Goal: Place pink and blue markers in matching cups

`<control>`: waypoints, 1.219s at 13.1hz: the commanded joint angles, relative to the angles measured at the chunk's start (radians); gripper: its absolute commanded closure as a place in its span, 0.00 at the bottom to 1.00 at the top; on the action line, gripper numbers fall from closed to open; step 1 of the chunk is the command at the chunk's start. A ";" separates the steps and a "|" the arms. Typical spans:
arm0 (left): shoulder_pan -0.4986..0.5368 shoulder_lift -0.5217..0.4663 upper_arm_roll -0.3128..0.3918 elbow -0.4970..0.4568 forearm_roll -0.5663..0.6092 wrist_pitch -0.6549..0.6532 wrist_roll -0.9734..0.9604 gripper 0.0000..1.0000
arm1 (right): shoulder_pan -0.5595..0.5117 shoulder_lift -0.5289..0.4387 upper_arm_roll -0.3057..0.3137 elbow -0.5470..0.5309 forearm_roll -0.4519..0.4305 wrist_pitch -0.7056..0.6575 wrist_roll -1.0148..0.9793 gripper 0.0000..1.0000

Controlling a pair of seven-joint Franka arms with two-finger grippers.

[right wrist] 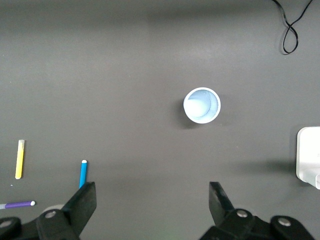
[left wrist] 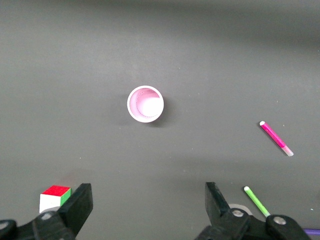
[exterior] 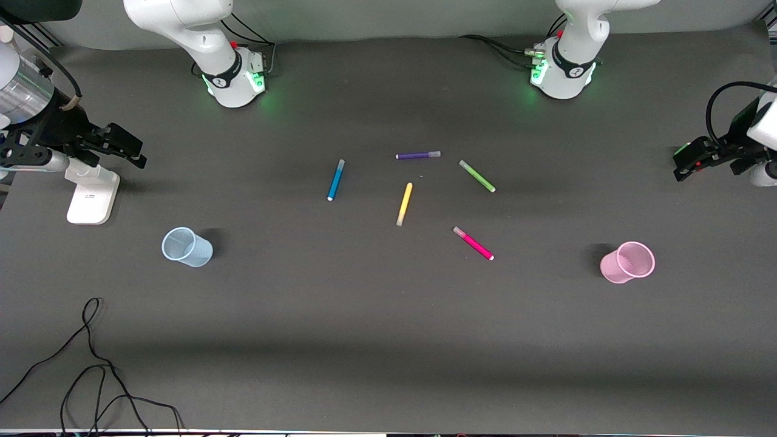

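Observation:
The blue marker (exterior: 335,180) lies flat near the table's middle, and the pink marker (exterior: 473,243) lies nearer the front camera, toward the left arm's end. The pale blue cup (exterior: 186,247) stands upright toward the right arm's end. The pink cup (exterior: 628,262) stands upright toward the left arm's end. My right gripper (exterior: 130,149) is up over the right arm's end of the table, open and empty; its wrist view shows the blue cup (right wrist: 202,105) and the blue marker (right wrist: 83,173). My left gripper (exterior: 683,165) is up over the left arm's end, open and empty; its wrist view shows the pink cup (left wrist: 145,104) and the pink marker (left wrist: 276,138).
A purple pen (exterior: 418,155), a lime-green pen (exterior: 477,176) and a yellow pen (exterior: 404,204) lie among the markers. A white stand (exterior: 91,194) sits under the right gripper. A black cable (exterior: 91,364) trails near the front edge. A small coloured cube (left wrist: 55,196) shows in the left wrist view.

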 commanded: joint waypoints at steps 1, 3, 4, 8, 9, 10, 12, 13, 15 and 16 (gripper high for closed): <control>-0.012 0.012 0.003 0.034 0.001 -0.013 0.017 0.00 | 0.008 0.005 0.001 0.014 -0.022 -0.019 -0.004 0.00; -0.013 0.059 0.005 0.094 0.012 -0.025 0.031 0.00 | 0.008 0.017 0.001 0.017 -0.022 -0.019 -0.001 0.00; -0.012 0.085 0.003 0.133 0.012 -0.056 0.031 0.00 | 0.013 0.017 0.005 0.012 -0.022 -0.019 0.001 0.00; -0.018 0.096 0.002 0.148 0.012 -0.090 0.019 0.00 | 0.051 0.066 0.036 0.006 -0.010 -0.041 0.005 0.00; -0.027 0.096 0.002 0.146 0.012 -0.093 0.016 0.00 | 0.066 0.091 0.039 0.006 -0.008 -0.041 0.016 0.00; -0.029 0.098 -0.001 0.143 0.012 -0.091 0.011 0.00 | 0.085 0.121 0.048 0.008 -0.007 -0.038 0.047 0.00; -0.030 0.107 -0.006 0.143 0.010 -0.087 0.008 0.00 | 0.138 0.183 0.064 0.006 0.027 -0.033 0.154 0.00; -0.035 0.113 -0.012 0.143 0.010 -0.084 -0.003 0.00 | 0.172 0.223 0.064 0.003 0.053 -0.033 0.213 0.00; -0.041 0.119 -0.014 0.142 0.010 -0.078 -0.012 0.00 | 0.250 0.318 0.064 0.003 0.103 -0.031 0.300 0.00; -0.051 0.128 -0.015 0.141 0.010 -0.073 -0.044 0.00 | 0.290 0.370 0.064 0.006 0.137 -0.025 0.379 0.00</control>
